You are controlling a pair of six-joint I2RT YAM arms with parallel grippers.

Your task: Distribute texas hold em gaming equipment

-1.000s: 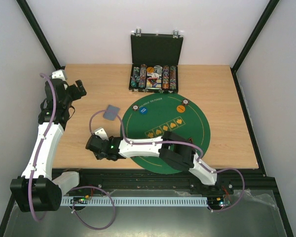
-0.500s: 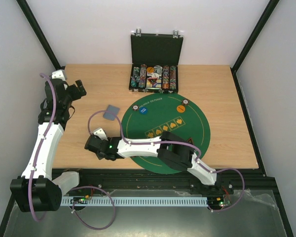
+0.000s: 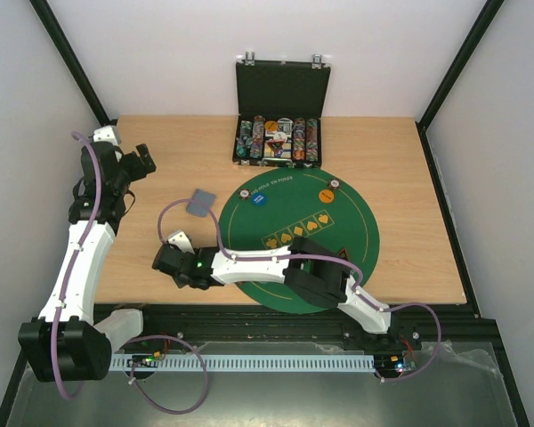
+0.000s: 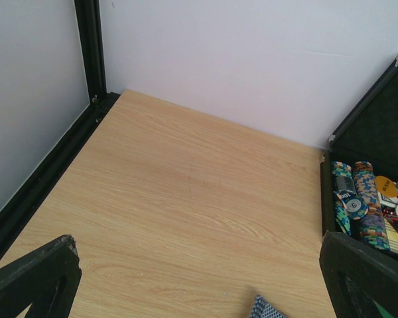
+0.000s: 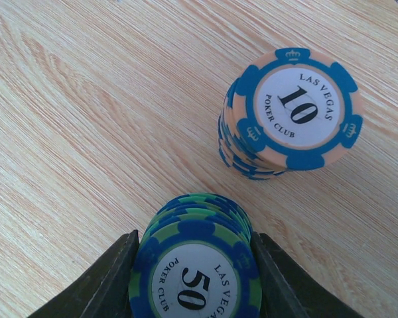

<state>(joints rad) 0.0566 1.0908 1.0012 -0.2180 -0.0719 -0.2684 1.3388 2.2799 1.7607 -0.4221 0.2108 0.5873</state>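
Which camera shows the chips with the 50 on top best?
The right wrist view. There the 50 stack fills the bottom of the picture, its number easy to read, with the right gripper hugging both sides. In the top external view that gripper covers it. The left wrist view points elsewhere and misses it.

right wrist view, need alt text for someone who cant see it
A stack of blue-and-green 50 chips sits between the two dark fingers of the right end effector, which press against its sides on a light wooden table. Just beyond it and apart stands a second stack of orange-and-blue 10 chips marked Las Vegas Poker Club.
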